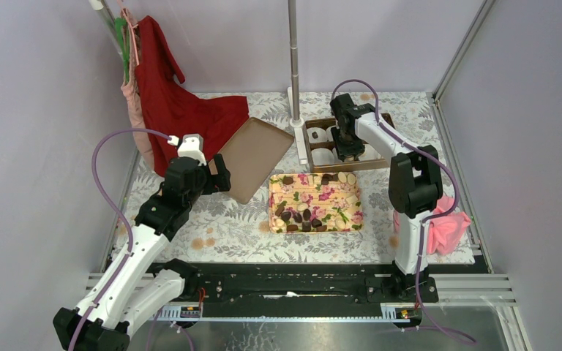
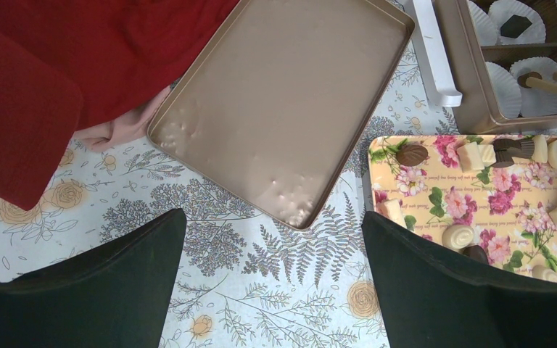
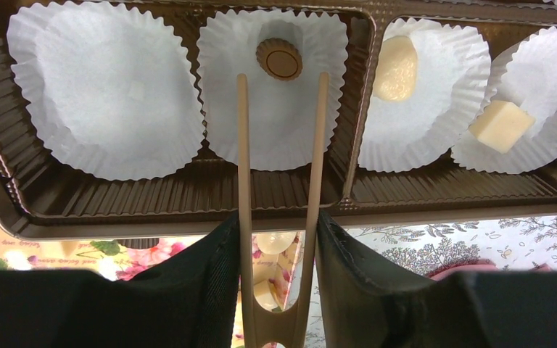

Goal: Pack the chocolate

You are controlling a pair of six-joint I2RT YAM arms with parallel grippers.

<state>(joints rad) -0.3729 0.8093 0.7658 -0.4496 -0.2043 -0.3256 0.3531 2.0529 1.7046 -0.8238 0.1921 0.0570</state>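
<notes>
Dark brown chocolate pieces (image 1: 298,216) lie with pale ones on a floral tray (image 1: 272,206), also in the left wrist view (image 2: 435,181). My right gripper (image 1: 347,142) is shut on wooden tongs (image 3: 243,145) over a brown box (image 1: 336,167) of white paper cups. The tong tips stand apart. A round brown chocolate (image 3: 279,58) lies loose in a cup (image 3: 275,123) just past them. In the right wrist view the right gripper (image 3: 278,221) grips the tongs on both sides. My left gripper (image 2: 273,212) is open and empty above the tablecloth, left of the tray.
A gold lid (image 1: 252,157) lies tilted between the left gripper and the box. Pale pieces (image 3: 395,69) sit in the neighbouring cups. A red cloth (image 1: 175,95) hangs at the back left. A pink cloth (image 1: 443,227) lies at the right. A metal pole (image 1: 293,58) stands just left of the box.
</notes>
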